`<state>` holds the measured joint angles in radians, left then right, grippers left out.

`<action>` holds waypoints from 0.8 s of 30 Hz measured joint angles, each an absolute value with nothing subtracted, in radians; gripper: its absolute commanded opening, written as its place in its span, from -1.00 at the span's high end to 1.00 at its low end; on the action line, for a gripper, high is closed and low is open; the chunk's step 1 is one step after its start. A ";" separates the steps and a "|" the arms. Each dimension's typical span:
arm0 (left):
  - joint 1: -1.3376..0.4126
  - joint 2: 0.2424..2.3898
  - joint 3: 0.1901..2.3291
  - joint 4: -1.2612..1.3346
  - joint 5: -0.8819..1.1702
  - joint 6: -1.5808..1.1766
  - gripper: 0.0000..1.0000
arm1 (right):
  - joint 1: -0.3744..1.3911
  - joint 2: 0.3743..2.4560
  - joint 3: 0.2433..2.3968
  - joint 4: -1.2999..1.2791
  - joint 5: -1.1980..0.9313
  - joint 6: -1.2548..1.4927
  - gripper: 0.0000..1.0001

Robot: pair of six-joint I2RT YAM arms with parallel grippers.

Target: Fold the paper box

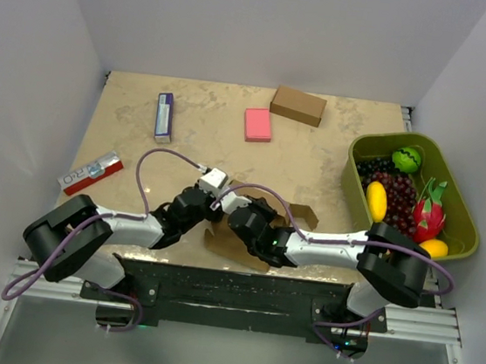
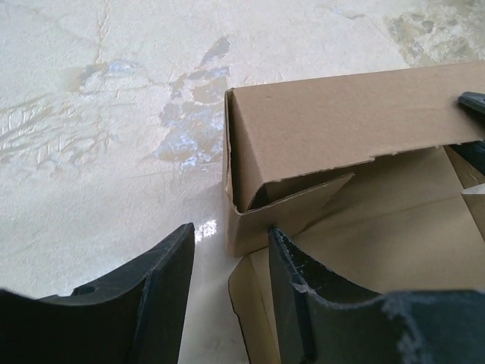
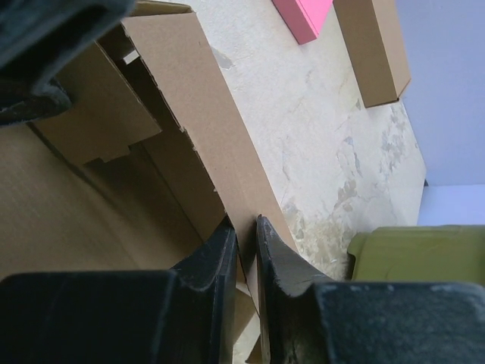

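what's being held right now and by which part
The right pincer pinches the paper box by the edge of an upright side wall. The left pincer is open, straddling an end flap without clamping it.

One paper box (image 2: 341, 129), one pink block (image 1: 257, 124)

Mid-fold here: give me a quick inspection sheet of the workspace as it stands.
Surface: tan mottled table, shiny patches.
Job's things: paper box partly folded, one wall upright, flaps open.
Clutter: brown box, pink block, purple carton, red packet, green bin of fruit.
Grippers: left gripper open at the box's corner; right gripper pinching a wall.
Cables: purple cables loop over both arms.
Surroundings: white walls on three sides.
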<state>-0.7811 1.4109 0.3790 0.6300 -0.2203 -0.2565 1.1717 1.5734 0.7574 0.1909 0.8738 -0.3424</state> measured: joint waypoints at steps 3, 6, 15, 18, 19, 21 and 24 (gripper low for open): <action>-0.781 1.412 0.372 0.640 -0.233 -0.262 0.06 | 1.185 1.587 0.757 0.196 0.892 -0.343 0.93; -0.781 1.412 0.358 0.665 -0.226 -0.250 0.06 | 1.192 1.596 0.760 0.197 0.904 -0.343 0.93; -0.775 1.460 0.313 0.830 -0.142 -0.167 0.14 | 1.200 1.597 0.761 0.187 0.908 -0.344 0.95; -0.772 1.491 0.308 0.886 -0.134 -0.154 0.39 | 1.202 1.597 0.761 0.185 0.908 -0.343 0.95; -0.772 1.501 0.307 0.904 -0.134 -0.153 0.45 | 1.203 1.597 0.761 0.184 0.908 -0.342 0.95; -0.772 1.516 0.302 0.933 -0.135 -0.152 0.53 | 1.204 1.597 0.761 0.183 0.908 -0.342 0.95; -0.773 1.530 0.291 0.970 -0.146 -0.146 0.65 | 1.205 1.597 0.761 0.181 0.908 -0.342 0.95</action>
<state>-0.7727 1.5299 0.2913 0.9703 -0.1463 -0.1463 1.2045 1.5970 0.7609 0.1814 0.9077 -0.3420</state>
